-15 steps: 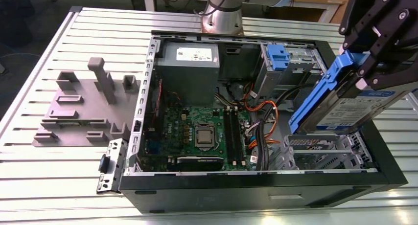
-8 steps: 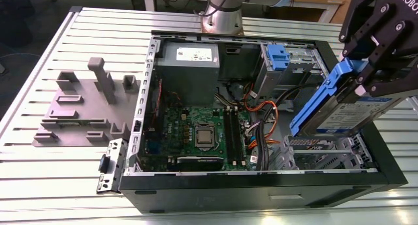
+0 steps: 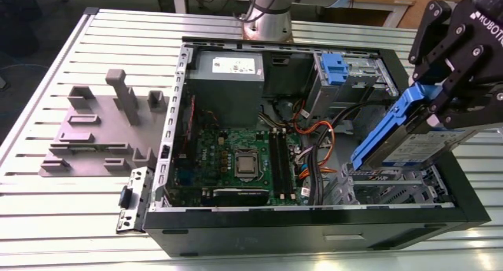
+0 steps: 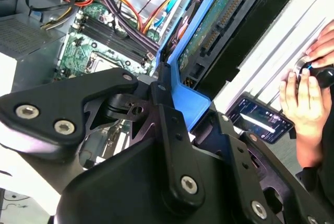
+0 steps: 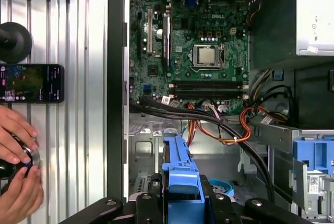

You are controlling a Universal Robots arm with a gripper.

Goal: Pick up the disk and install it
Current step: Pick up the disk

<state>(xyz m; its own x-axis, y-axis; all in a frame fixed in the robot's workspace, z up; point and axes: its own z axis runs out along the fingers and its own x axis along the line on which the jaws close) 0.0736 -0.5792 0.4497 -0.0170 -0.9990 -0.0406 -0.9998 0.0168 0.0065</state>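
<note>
The jaws are clenched on the disk [image 3: 413,142], which hangs tilted over the drive cage [image 3: 393,191] in a corner of the open computer case [image 3: 298,227]. So tilted, it may jam on the cage or snag the nearby cables [image 3: 312,129].

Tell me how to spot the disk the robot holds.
Find the open black computer case. Above its corner at the exterior view's right, the black claw holds the disk. Only it is a tilted silver slab with blue rails.
</note>
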